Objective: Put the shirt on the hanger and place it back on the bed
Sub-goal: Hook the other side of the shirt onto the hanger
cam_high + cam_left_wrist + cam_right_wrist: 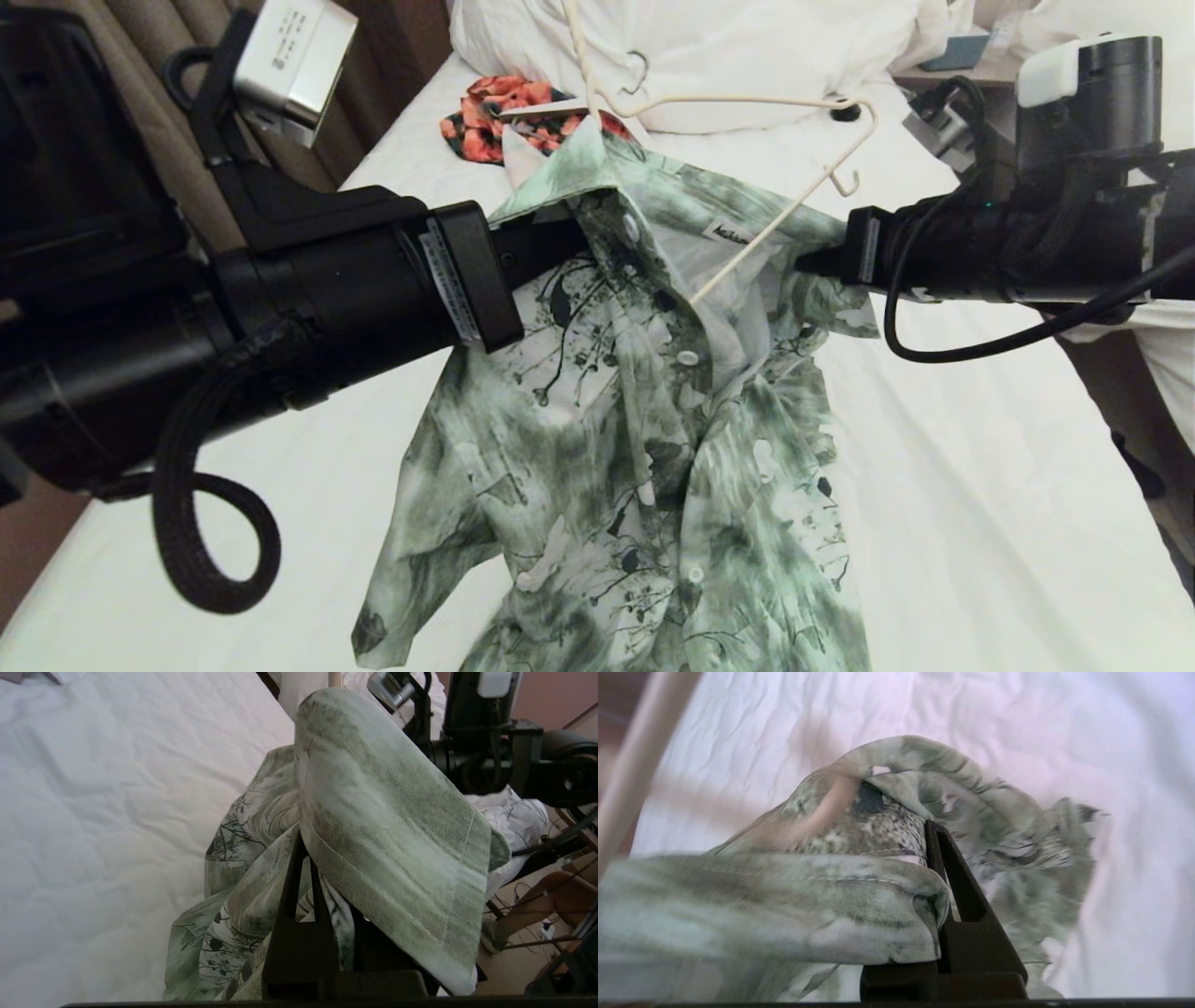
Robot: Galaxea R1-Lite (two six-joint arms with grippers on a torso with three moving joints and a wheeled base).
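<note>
Shirt (635,420) clamped by left gripper (560,245) and right gripper (822,259), hanger (747,168) inside

Shirt (653,448) thin matt woven cloth with glossy plastic buttons — hanger (784,210) smooth cream coated wire, bed (980,485) sheet matt wrinkled cotton-like cloth — left gripper (574,245) matt black plastic.

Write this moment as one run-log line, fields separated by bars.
left pincer: shut on green-white floral shirt collar | right pincer: shut on shirt shoulder | thin cream wire hanger: partly inside | shirt above white bed
</note>
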